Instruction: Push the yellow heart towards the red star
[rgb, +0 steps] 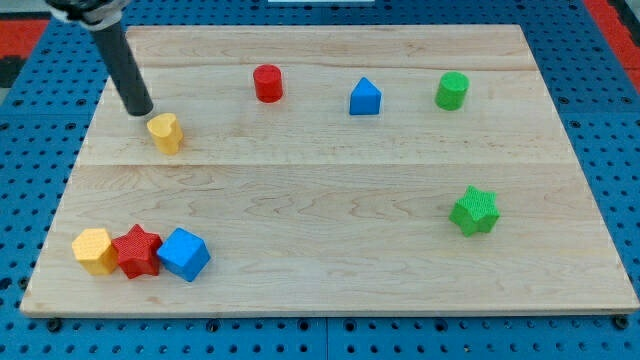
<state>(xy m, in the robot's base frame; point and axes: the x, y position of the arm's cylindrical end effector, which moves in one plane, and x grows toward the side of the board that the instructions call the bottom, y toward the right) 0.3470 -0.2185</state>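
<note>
Tip (141, 109) is seen just up-left of the yellow heart (165, 132), near the board's (330, 280) left edge; contact cannot be told. No pincer is fitted, only a rod. Red star (137, 250) is seen at bottom left, wedged between a yellow block (95, 250) and a blue cube (184, 254), well below the heart.

Our rod (120, 60) is cut off by the view's top edge. The red star (137, 250) sits between the yellow block (95, 250) and blue block (184, 254).
</note>
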